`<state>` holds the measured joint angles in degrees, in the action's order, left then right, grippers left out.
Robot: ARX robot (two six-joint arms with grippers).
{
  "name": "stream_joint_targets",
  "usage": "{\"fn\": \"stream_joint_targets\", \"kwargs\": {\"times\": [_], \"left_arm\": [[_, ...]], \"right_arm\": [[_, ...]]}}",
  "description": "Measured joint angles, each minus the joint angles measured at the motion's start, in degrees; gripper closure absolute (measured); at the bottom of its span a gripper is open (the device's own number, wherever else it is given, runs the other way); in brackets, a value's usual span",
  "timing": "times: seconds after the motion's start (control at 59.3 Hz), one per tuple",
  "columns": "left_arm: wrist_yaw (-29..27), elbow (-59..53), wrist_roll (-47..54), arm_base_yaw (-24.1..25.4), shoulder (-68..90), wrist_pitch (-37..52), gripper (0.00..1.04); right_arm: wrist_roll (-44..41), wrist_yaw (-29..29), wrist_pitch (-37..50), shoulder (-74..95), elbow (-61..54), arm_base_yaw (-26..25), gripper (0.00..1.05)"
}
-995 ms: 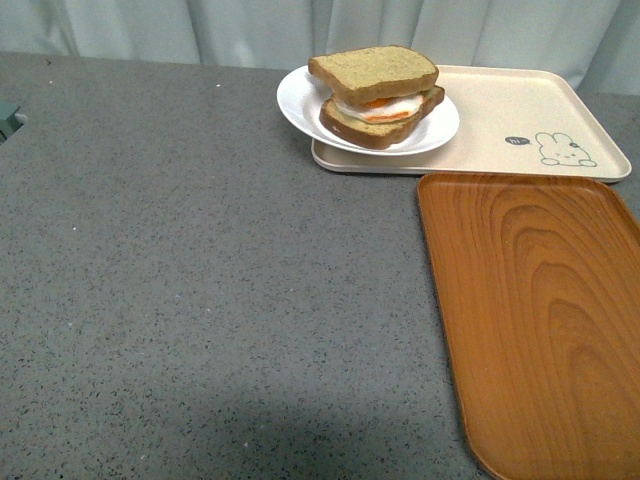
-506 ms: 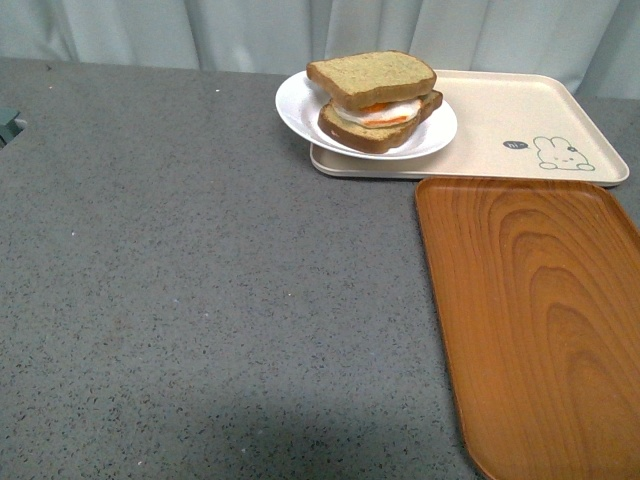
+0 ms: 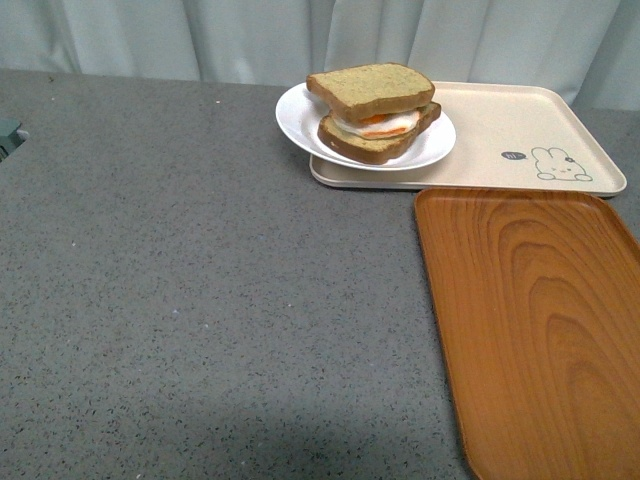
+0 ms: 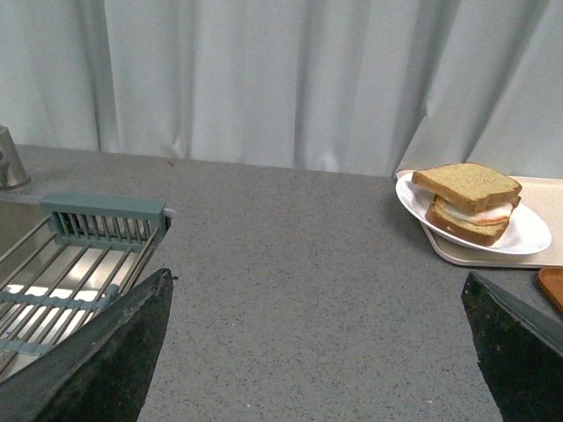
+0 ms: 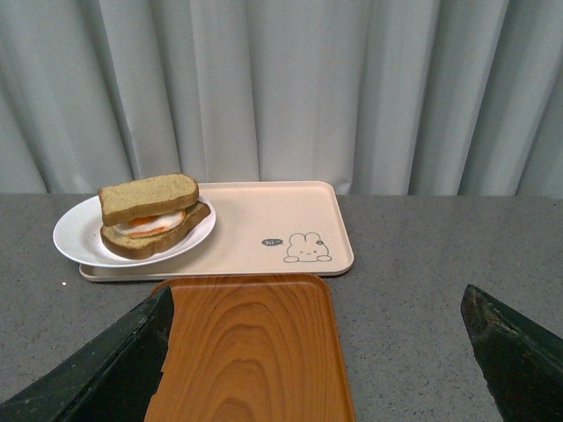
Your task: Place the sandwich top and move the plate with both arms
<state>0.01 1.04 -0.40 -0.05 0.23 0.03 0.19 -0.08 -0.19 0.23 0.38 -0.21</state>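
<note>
Sandwich top (image 3: 371,89) sits on egg; both grippers (image 4: 308,352) (image 5: 317,352) spread wide, seemingly holding nothing.

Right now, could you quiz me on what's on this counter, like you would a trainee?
1. True or false: the sandwich top already lies on the fried egg.
2. What does the white plate rest on? A) the wood-grain tray B) the cream rabbit tray, overhanging its edge C) the bare counter only
3. Fill in: both wrist views show each gripper's fingers spread wide, holding ____.

Key: 1. True; the sandwich is stacked. 2. B. 3. Nothing; the left gripper and right gripper are open, away from the plate.
</note>
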Motion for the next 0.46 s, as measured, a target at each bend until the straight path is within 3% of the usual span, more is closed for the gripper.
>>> {"fn": "stream_joint_targets", "kwargs": {"times": [0.455], "left_arm": [[0.0,0.0,0.02,0.0,0.0,0.0,0.06]], "right_arm": [[0.0,0.02,0.0,0.0,0.0,0.0,0.09]]}}
